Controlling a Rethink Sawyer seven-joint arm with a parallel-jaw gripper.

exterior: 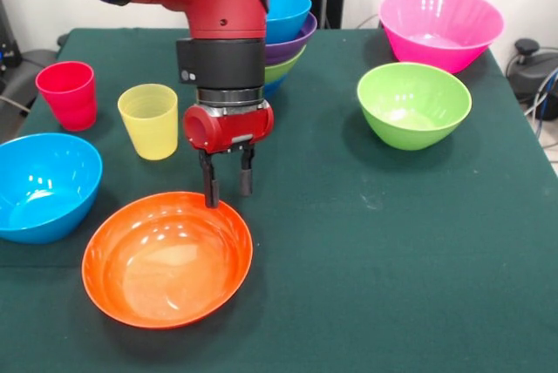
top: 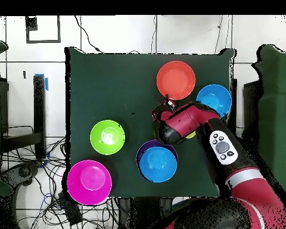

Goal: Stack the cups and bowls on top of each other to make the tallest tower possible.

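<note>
My gripper (exterior: 228, 190) hangs open over the far rim of the orange bowl (exterior: 166, 260), one finger tip at the rim and the other just beyond it, with nothing held. Overhead, the gripper (top: 164, 106) sits at the edge of the orange bowl (top: 176, 80). The yellow cup (exterior: 150, 120) and the red cup (exterior: 68, 94) stand upright to the left. The tower (exterior: 288, 33) stands behind the arm: light blue on top, then purple, lime green and dark blue; from above the tower (top: 158, 162) shows mostly blue. My arm hides most of both cups overhead.
A loose light blue bowl (exterior: 44, 186) sits at the left edge, next to the orange one. A lime green bowl (exterior: 413, 105) and a big pink bowl (exterior: 440, 26) stand apart on the right. Cables lie beyond the green table (exterior: 375, 286).
</note>
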